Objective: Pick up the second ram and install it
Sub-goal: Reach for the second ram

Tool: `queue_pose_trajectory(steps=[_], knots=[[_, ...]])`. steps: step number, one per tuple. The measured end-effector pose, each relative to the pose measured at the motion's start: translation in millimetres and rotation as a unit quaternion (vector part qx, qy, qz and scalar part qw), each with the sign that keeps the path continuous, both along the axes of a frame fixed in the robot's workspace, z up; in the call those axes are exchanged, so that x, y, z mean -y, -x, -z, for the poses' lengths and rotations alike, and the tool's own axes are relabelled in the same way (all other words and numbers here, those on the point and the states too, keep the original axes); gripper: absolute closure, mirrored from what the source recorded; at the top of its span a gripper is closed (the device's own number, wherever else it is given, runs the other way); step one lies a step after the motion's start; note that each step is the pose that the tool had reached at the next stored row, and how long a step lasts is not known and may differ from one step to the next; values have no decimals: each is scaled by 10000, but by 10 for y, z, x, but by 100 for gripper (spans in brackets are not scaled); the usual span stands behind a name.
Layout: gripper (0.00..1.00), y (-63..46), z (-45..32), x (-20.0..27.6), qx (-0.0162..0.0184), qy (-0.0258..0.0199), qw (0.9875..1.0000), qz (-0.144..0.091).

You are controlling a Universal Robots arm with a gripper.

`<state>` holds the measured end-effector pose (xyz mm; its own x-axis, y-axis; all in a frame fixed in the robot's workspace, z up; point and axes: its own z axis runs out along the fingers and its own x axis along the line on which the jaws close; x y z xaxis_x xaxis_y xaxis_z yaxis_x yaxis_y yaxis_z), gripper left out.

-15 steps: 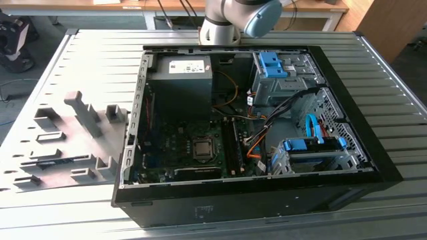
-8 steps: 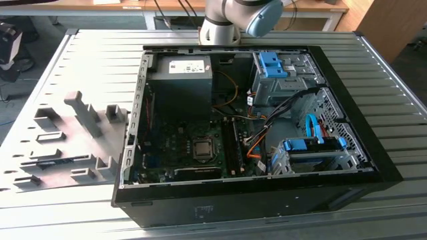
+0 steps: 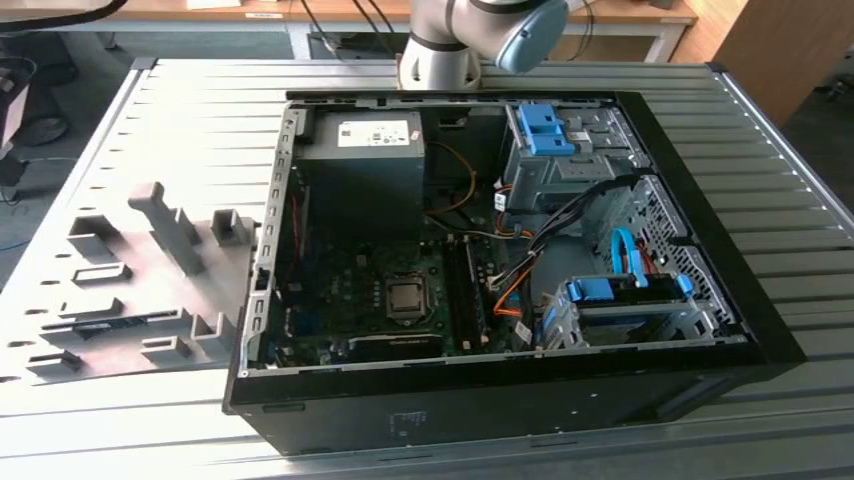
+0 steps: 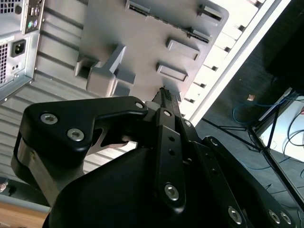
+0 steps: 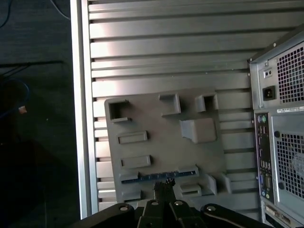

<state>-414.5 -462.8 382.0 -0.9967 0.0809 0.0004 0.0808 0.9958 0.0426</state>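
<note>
Black gripper (image 5: 164,184) linkage, with silver screw heads, sits closest to the lens in both wrist views. Jaws are drawn together at the tip (image 4: 164,93); nothing is seen between them.

Second ram (image 5: 159,176): long, narrow, flat stick, blue-green along its visible edge, with small darker marks along its length. It stands on edge in a long slot of the flat grey plastic holder tray (image 5: 161,137). In the first wrist view the gripper tip overlaps the stick near its middle. I cannot tell whether they touch.

In the exterior view the ram (image 3: 118,324) reads as a thin dark strip at the lower left of the frame, in the tray (image 3: 147,290), with grey holder blocks around it. The chips and label are too small to make out.

The tray lies on the ribbed silver metal table (image 3: 134,130), just beside the open black computer tower (image 3: 747,290), on the exterior view's left. The tower lies on its side, filling the centre and right of the frame. Its green motherboard, with a square silver processor socket (image 3: 403,297), is exposed. The grey robot arm with a blue joint cap (image 3: 467,40) stands at the top centre.
</note>
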Motion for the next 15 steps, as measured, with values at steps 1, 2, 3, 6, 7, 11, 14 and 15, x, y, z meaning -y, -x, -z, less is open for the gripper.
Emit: queue_pose_trajectory(steps=[1, 2, 3, 6, 7, 11, 14, 15], knots=[[89, 0, 0, 26, 1, 2, 10000, 0], [89, 0, 0, 52, 0, 5, 10000, 0], [89, 0, 0, 79, 0, 7, 10000, 0], [89, 0, 0, 155, 0, 13, 10000, 0], [89, 0, 0, 182, 0, 15, 10000, 0], [89, 0, 1, 269, 0, 22, 10000, 0], [89, 0, 0, 327, 0, 25, 10000, 0], [89, 0, 1, 346, 0, 25, 10000, 0]])
